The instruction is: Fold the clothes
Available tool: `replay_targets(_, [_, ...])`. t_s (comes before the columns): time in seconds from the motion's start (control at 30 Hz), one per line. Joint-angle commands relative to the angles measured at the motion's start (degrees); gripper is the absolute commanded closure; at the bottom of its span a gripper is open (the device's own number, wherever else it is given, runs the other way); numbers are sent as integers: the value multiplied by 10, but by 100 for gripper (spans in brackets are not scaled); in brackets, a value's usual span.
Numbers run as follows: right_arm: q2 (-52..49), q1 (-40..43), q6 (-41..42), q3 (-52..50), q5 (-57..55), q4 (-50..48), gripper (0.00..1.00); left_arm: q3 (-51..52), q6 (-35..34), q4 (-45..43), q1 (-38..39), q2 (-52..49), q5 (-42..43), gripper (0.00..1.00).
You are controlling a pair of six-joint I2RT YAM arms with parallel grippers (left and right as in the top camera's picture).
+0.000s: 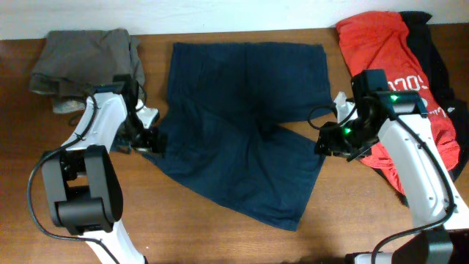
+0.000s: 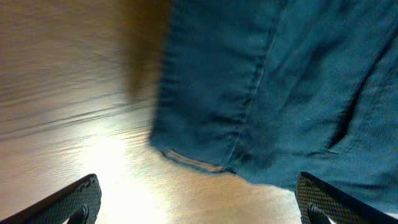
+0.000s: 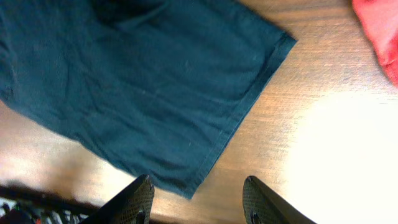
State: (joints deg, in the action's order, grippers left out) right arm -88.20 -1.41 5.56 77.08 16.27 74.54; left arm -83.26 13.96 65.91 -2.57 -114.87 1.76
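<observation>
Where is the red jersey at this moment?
In the overhead view the red jersey lies at the far right corner of the table, overlapping a black garment, right of the navy shorts.

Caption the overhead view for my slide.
Folding setup: navy shorts spread on a wooden table, left claw and right claw open at opposite edges.

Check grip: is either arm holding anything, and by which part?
Nothing is held. Left gripper is open at one waistband corner of the shorts; right gripper is open beside one leg's hem.
</observation>
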Motion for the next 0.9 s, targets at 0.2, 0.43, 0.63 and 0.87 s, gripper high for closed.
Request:
replay_targets(0.2, [55, -62, 28, -8, 1, 19, 50, 63, 37, -67, 6, 2, 56, 11])
replay_targets(0.43, [77, -97, 113, -49, -78, 36, 57, 69, 37, -74, 11, 2, 94, 96])
replay_targets(0.63, [97, -99, 156, -125, -70, 26, 57, 69, -4, -85, 11, 2, 94, 99])
replay_targets(0.87, [99, -124, 201, -244, -30, -64, 52, 69, -57, -98, 12, 2, 95, 99])
